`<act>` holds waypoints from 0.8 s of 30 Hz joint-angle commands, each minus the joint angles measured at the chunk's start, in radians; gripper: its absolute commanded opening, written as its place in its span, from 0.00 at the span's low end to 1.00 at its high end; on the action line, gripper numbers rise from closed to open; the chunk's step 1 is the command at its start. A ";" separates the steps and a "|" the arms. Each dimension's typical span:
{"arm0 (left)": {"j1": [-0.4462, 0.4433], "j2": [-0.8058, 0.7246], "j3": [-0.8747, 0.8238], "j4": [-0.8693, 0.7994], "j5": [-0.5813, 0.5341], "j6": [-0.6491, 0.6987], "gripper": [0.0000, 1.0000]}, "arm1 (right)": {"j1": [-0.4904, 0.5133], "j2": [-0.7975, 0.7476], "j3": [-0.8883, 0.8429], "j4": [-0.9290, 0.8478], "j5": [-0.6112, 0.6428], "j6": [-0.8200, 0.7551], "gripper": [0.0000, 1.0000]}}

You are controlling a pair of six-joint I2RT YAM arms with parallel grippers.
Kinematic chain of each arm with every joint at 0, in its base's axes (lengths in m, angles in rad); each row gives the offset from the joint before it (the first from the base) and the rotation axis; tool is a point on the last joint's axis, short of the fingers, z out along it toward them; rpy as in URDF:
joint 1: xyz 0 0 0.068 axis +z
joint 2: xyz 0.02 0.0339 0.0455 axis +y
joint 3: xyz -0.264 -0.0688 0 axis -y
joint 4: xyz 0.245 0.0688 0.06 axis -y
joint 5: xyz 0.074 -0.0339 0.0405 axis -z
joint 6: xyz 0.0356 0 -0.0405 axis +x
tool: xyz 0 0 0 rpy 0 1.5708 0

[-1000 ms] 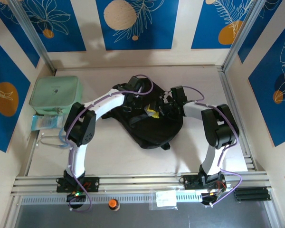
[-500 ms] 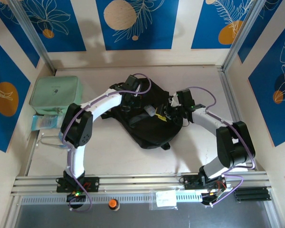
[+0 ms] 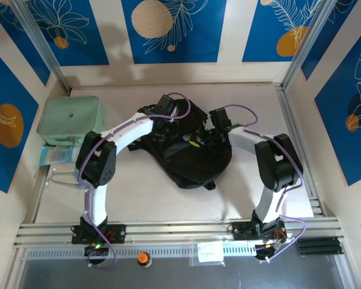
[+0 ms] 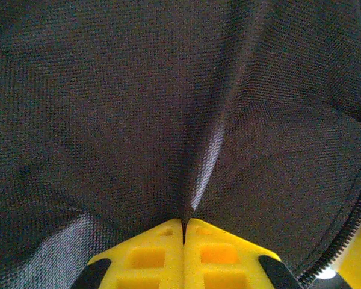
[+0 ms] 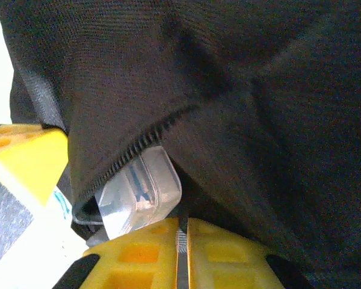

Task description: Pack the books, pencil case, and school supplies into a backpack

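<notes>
Where the backpack point(image 3: 195, 162) bunches, left end effector point(image 4: 183, 224) clamps fabric; right end effector point(image 5: 182, 224) seemingly likewise.

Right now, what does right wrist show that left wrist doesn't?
Right wrist: a clear plastic case poking out from under the zipper edge, with the right gripper closed at the fabric just below it. Left wrist: the left gripper shut on a raised fold of plain fabric. Both: black backpack cloth up close and a stretch of zipper.
</notes>
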 commanded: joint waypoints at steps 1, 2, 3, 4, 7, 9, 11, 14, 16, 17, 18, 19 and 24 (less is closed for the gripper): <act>0.004 -0.057 -0.007 -0.029 0.046 -0.006 0.00 | 0.019 0.034 0.049 0.052 0.000 0.016 0.12; 0.005 -0.056 -0.007 -0.029 0.050 -0.008 0.00 | 0.022 0.042 0.056 0.051 -0.007 0.018 0.12; 0.005 -0.058 -0.007 -0.029 0.053 -0.009 0.00 | 0.023 0.045 0.055 0.052 -0.015 0.020 0.11; 0.008 -0.060 -0.009 -0.028 0.059 -0.012 0.00 | 0.024 0.038 0.049 0.052 -0.016 0.018 0.12; 0.021 -0.077 -0.016 -0.018 0.099 -0.028 0.00 | 0.013 -0.019 -0.006 0.049 0.006 0.011 0.16; 0.032 -0.094 -0.029 0.001 0.133 -0.040 0.00 | -0.003 -0.075 -0.056 0.051 0.017 0.005 0.19; 0.043 -0.109 -0.042 0.020 0.170 -0.050 0.00 | -0.016 -0.126 -0.095 0.040 0.032 -0.009 0.20; 0.052 -0.114 -0.047 0.033 0.201 -0.058 0.00 | -0.014 -0.148 -0.108 0.011 0.052 -0.031 0.22; 0.053 -0.109 -0.046 0.035 0.206 -0.058 0.00 | -0.003 -0.135 -0.095 0.011 0.045 -0.032 0.21; 0.055 -0.107 -0.045 0.033 0.209 -0.058 0.00 | 0.005 -0.124 -0.083 0.012 0.046 -0.032 0.21; 0.054 -0.105 -0.045 0.033 0.212 -0.059 0.00 | 0.013 -0.112 -0.071 0.011 0.049 -0.031 0.20; 0.056 -0.105 -0.046 0.033 0.215 -0.059 0.00 | 0.021 -0.098 -0.054 0.011 0.054 -0.028 0.19; 0.063 -0.109 -0.043 0.026 0.242 -0.058 0.00 | 0.045 -0.012 0.014 0.030 0.084 -0.006 0.13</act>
